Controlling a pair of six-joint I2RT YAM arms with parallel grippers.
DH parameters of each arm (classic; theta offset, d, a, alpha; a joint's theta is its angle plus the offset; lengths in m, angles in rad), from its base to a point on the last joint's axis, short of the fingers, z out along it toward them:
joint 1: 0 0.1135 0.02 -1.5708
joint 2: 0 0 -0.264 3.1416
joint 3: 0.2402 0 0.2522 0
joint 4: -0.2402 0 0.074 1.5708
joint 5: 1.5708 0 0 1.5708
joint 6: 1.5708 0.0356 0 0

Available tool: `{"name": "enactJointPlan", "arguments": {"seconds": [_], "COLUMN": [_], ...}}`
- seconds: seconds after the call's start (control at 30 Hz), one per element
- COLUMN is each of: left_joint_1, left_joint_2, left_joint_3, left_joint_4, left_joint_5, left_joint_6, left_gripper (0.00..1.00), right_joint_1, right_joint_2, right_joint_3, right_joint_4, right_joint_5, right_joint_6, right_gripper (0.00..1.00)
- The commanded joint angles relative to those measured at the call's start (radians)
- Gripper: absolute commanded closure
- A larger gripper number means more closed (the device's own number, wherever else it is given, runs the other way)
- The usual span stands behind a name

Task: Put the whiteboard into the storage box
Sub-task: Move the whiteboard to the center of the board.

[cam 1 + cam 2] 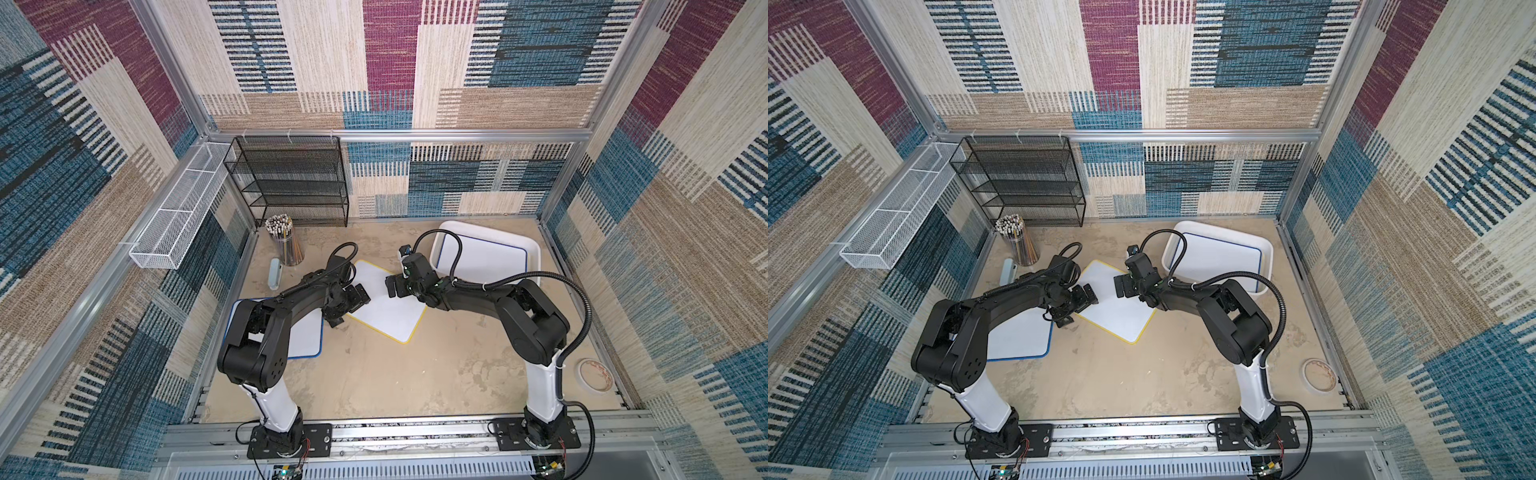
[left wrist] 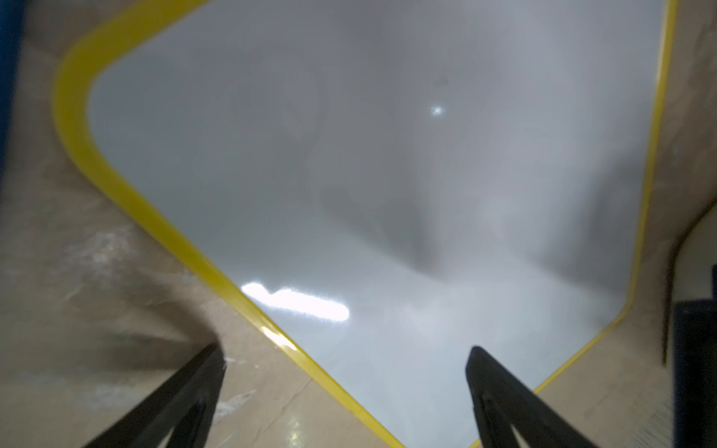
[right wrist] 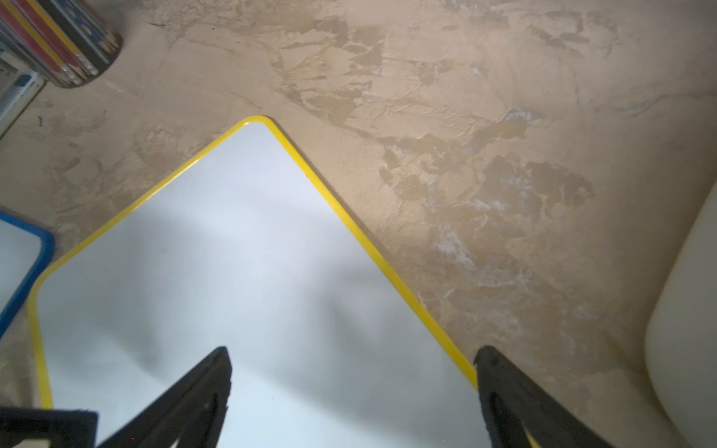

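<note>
Top views both show my arms bent inward, left gripper [image 1: 350,308] and right gripper [image 1: 395,286] spread wide — over the yellow-framed whiteboard [image 1: 386,311], blank, flat, askew on the table [image 1: 374,374] — near the white storage box [image 1: 536,249].

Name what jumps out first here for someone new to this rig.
The yellow-framed whiteboard lies skewed in the middle, with the left gripper and right gripper open over opposite edges of it. At the back right, the storage box already holds a blue-framed whiteboard. A second blue-framed whiteboard lies beneath the left arm.
</note>
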Motion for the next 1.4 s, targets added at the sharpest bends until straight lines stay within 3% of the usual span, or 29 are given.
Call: {"name": "enactJointPlan", "arguments": {"seconds": [0.0,0.37,0.73,0.93,1.13,1.37], "left_joint_1": [0.0,0.0,-0.001,-0.001,-0.017,-0.073], "left_joint_2": [0.013,0.029,0.066,0.078,0.082,0.081], "left_joint_3": [-0.006,0.002,0.029,0.037,0.047,0.059], "left_joint_4": [0.025,0.033,0.023,0.023,0.022,0.007], "left_joint_5": [0.03,0.032,0.013,0.01,0.023,0.001], "left_joint_6": [-0.03,-0.027,0.003,0.014,0.028,0.055], "left_gripper": [0.01,0.01,0.01,0.01,0.0,0.0], "right_joint_1": [-0.008,-0.014,0.004,0.109,0.244,0.329], "right_joint_2": [0.028,0.07,-0.082,-0.197,-0.254,-0.32], "right_joint_3": [0.02,0.001,-0.261,-0.431,-0.528,-0.59], "right_joint_4": [0.037,0.041,0.104,0.137,0.163,0.136], "right_joint_5": [0.025,-0.003,-0.073,-0.048,-0.004,0.079], "right_joint_6": [-0.008,0.061,0.169,0.276,0.445,0.549], "right_gripper": [0.0,0.0,0.0,0.0,0.0,0.0]}}
